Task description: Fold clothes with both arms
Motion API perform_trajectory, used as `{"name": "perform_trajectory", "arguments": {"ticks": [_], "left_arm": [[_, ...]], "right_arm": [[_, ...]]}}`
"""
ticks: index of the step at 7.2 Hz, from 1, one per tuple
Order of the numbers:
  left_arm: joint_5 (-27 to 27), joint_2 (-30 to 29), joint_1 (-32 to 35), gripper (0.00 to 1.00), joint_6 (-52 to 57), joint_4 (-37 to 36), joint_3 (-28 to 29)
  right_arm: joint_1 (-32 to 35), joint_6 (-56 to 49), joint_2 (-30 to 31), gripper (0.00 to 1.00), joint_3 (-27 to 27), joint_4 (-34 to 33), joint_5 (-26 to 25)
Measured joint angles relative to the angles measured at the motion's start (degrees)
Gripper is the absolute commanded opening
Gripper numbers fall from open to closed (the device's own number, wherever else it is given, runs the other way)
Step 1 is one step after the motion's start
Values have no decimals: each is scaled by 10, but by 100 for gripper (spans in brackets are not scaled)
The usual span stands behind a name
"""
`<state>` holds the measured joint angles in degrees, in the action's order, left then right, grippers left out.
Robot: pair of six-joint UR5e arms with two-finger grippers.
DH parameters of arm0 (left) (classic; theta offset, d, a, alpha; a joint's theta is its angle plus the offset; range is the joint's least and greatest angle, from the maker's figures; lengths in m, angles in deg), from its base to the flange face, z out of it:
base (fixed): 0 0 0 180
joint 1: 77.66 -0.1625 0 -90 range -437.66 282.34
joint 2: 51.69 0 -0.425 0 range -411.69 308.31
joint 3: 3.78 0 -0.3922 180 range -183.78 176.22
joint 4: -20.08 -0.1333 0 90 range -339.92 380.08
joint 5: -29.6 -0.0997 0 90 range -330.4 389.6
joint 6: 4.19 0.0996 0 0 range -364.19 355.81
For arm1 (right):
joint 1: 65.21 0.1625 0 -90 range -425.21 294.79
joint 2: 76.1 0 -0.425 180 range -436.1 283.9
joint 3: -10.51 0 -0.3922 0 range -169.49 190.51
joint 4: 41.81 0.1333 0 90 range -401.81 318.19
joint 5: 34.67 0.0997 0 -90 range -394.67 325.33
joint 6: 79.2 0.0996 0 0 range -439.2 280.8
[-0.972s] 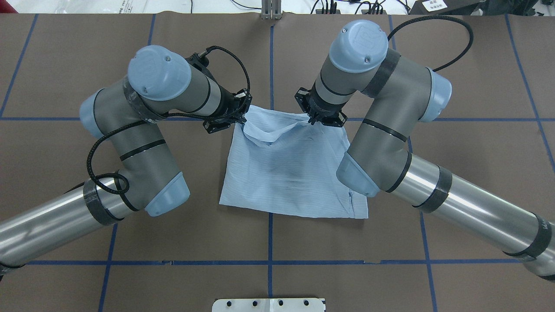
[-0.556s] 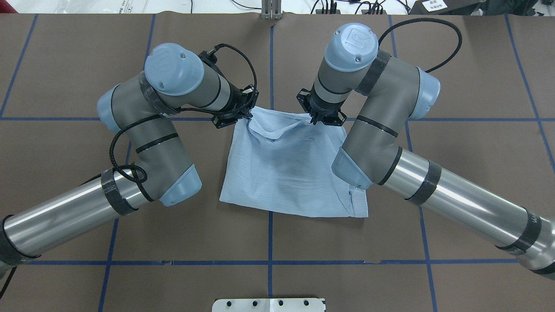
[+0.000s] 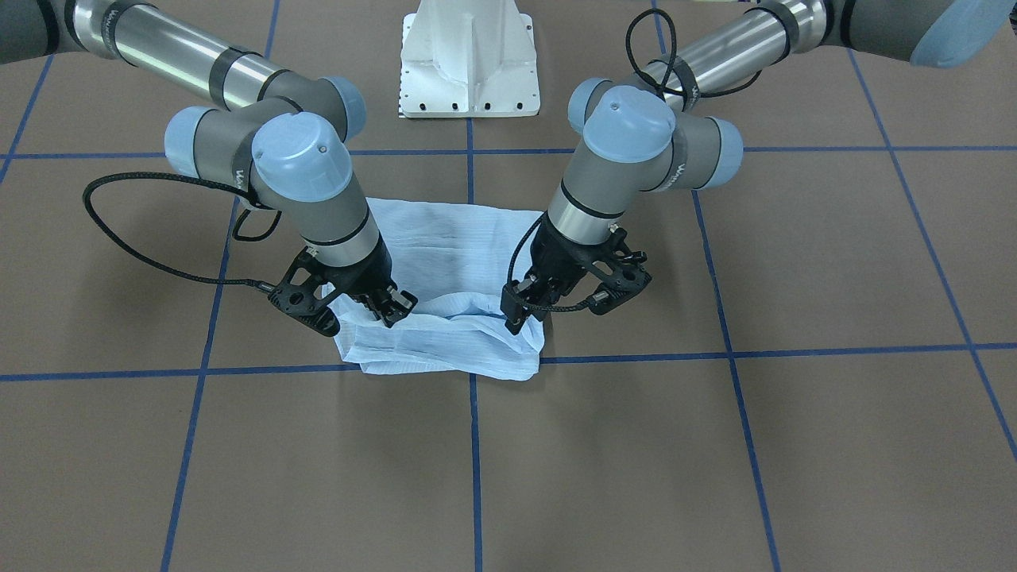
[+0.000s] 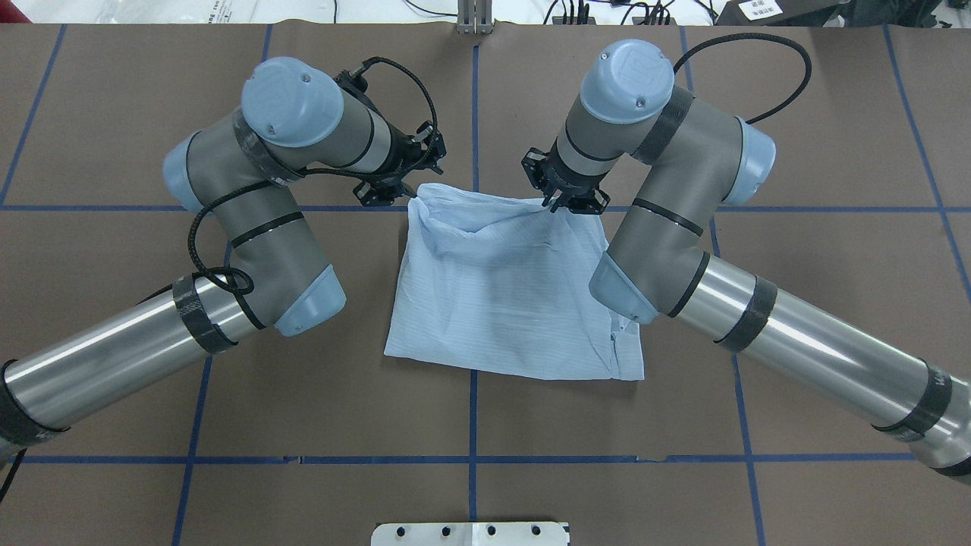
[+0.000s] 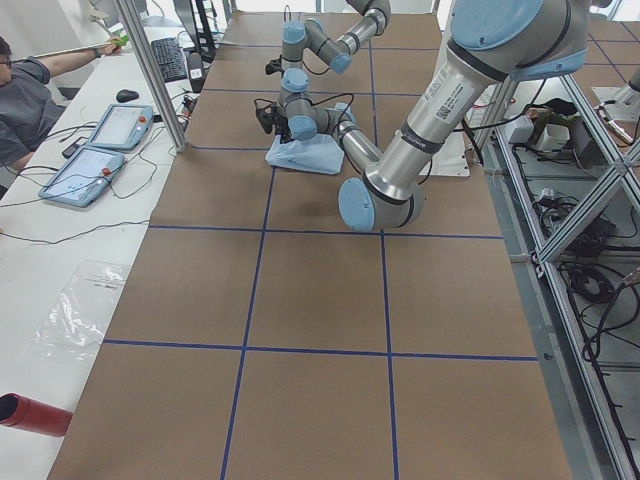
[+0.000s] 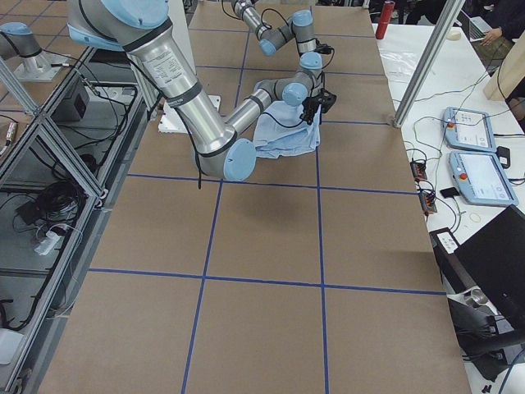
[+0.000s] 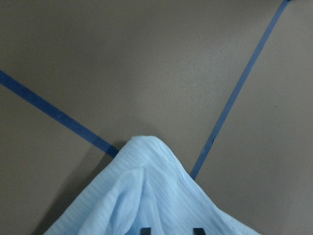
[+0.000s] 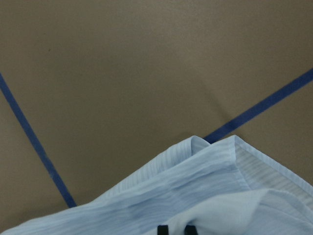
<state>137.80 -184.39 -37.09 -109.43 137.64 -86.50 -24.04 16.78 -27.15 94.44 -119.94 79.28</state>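
Note:
The pale blue shirt lies folded into a rough square on the brown table, near the middle. My left gripper is opening at its far left corner. My right gripper is just starting to open at its far right corner. Both are letting go of the far edge. In the front-facing view the left gripper is on the right, the right gripper on the left, and the far edge of the shirt lies between them. Each wrist view shows a shirt corner against the table.
The white pedestal base stands behind the shirt on the robot's side. Blue tape lines cross the brown table cover. A side table with tablets and an operator lies beyond the far edge.
My left gripper has moved away from the robot, pulling the sagging far edge of the shirt straighter. My right gripper has shifted only slightly. Both are opening to release the shirt, the left one further.

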Motion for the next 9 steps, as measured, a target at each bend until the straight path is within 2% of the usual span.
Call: {"name": "perform_trajectory", "arguments": {"ticks": [3, 5, 7, 9], "left_arm": [[51, 22, 42, 99, 10, -1, 1], [77, 60, 72, 99, 74, -3, -21], [94, 132, 119, 99, 209, -5, -70], [97, 199, 162, 99, 351, -22, -113]], "right_arm": [[18, -38, 1, 100, -15, 22, 26], [29, -74, 5, 100, 0, 20, 26], [71, -207, 46, 100, 26, 14, 28], [138, -417, 114, 100, 46, -6, 38]]}}
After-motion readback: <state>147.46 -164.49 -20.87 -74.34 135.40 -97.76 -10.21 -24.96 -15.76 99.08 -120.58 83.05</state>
